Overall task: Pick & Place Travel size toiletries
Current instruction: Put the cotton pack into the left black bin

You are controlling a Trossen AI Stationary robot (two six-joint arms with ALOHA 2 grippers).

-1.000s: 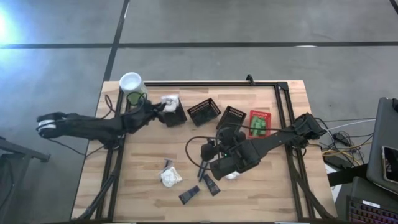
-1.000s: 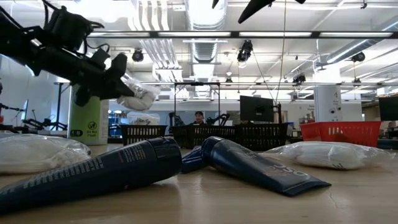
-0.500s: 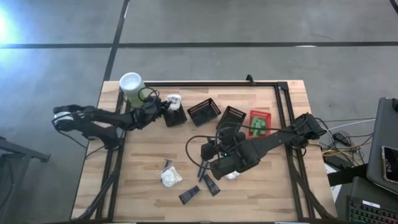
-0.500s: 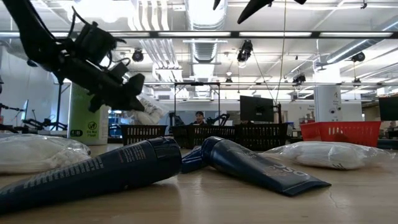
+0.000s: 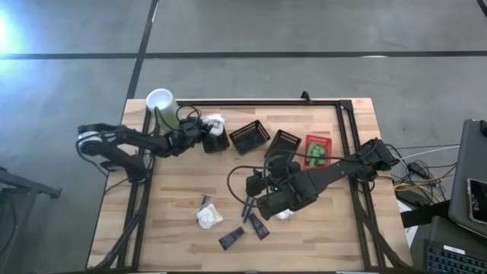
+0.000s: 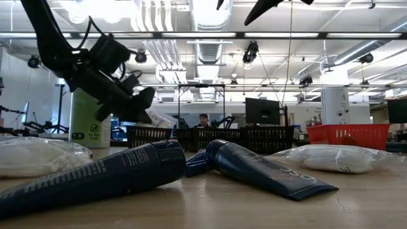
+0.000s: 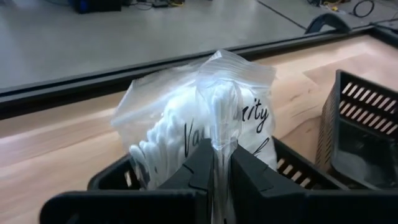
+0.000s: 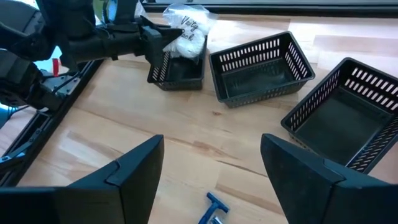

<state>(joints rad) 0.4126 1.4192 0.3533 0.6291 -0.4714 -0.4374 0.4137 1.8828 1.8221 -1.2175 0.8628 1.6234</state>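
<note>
Placing step: left gripper (image 7: 214, 163) is pinched tight on a clear packet (image 7: 199, 121) over the black basket (image 5: 214, 141) at table's 11 o'clock. Next: release, retract. Right gripper (image 8: 211, 168) hovers wide open and empty mid-table, above remaining toiletries (image 5: 208, 216).

A pale wooden bench (image 5: 175, 198) with a black metal frame along its edges stands on a grey concrete floor (image 5: 304, 30) crossed by dark seam lines. Bright glare falls on the floor at the far left. From bench height, a large open workshop stretches behind, with long strip lights (image 6: 267, 35) and white ducts (image 6: 206, 19) under the ceiling. A dark monitor (image 6: 262, 111) stands in the distance beside a white column (image 6: 335, 105), and a person (image 6: 203, 119) sits far back.
</note>
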